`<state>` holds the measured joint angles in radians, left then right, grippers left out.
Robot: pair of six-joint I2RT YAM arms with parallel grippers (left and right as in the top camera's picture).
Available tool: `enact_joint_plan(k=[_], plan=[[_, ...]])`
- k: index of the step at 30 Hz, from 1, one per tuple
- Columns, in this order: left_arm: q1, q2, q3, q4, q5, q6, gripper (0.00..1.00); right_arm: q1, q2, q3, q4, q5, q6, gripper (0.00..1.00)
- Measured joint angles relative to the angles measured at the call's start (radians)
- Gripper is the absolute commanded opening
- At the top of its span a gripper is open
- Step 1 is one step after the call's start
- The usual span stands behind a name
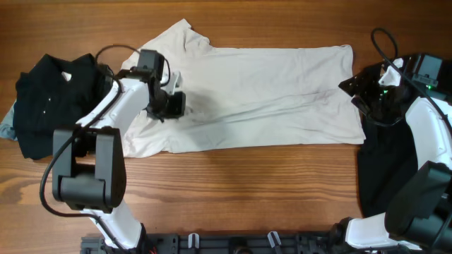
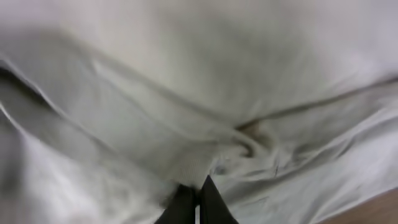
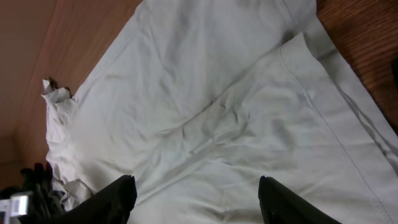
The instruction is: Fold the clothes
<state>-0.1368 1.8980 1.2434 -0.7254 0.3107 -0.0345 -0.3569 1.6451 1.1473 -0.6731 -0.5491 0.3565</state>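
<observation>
While the cream T-shirt [image 1: 268, 92] lies spread across the middle of the table [image 1: 233, 183], the left gripper [image 1: 168, 106] presses down on its left part, jaws closed tight on a pinch of puckered cloth. The right gripper [image 1: 361, 88] hovers at the shirt's right edge, jaws wide apart and empty. A black garment [image 1: 49, 99] lies at far left, and a second black piece [image 1: 385, 169] at lower right.

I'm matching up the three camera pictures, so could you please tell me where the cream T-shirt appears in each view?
Overhead: the T-shirt lies spread across the middle of the table.
Left wrist: the T-shirt fills nearly the whole picture.
Right wrist: the T-shirt covers most of the picture.
Shared landmark: the wooden table, lower-right corner in left wrist, upper left in right wrist.
</observation>
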Motion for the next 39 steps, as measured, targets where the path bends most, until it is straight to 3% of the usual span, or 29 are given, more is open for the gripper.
enact_joint_plan(k=[7,8,9,10,11,19,21,25,31,36,39], plan=[[-0.001,-0.004,0.02,0.238,0.002,-0.016,0.04,0.0,0.0,0.0,0.002,0.018,0.0,0.7],[-0.001,-0.004,0.02,0.259,0.002,-0.016,0.11,0.0,0.0,0.0,0.003,0.019,0.0,0.71],[-0.002,-0.004,0.02,0.271,0.002,-0.016,0.36,0.0,0.0,0.0,0.003,0.019,0.0,0.71],[-0.003,-0.004,0.02,0.285,0.002,-0.016,0.54,0.0,0.0,0.0,0.003,0.019,0.0,0.71],[-0.004,-0.004,0.02,0.293,0.002,-0.02,0.6,0.0,0.0,0.0,0.003,0.022,0.0,0.72],[-0.002,-0.006,0.023,0.125,-0.106,-0.03,0.38,0.0,0.0,0.0,-0.001,0.024,0.0,0.73],[0.01,-0.008,0.023,0.092,-0.152,-0.031,0.37,0.0,0.0,0.0,-0.001,0.026,0.0,0.74],[0.057,-0.051,0.023,0.077,-0.214,-0.031,0.5,0.0,0.0,0.0,-0.001,0.026,0.0,0.74],[0.114,-0.097,0.024,0.128,-0.261,-0.022,0.48,0.0,0.0,0.0,-0.001,0.026,0.0,0.74],[0.117,-0.014,0.024,0.143,-0.262,-0.01,0.36,0.0,0.0,0.0,-0.016,0.026,0.0,0.75],[0.117,0.006,0.024,0.181,-0.262,-0.007,0.15,0.0,0.0,0.0,-0.021,0.026,0.0,0.74]])
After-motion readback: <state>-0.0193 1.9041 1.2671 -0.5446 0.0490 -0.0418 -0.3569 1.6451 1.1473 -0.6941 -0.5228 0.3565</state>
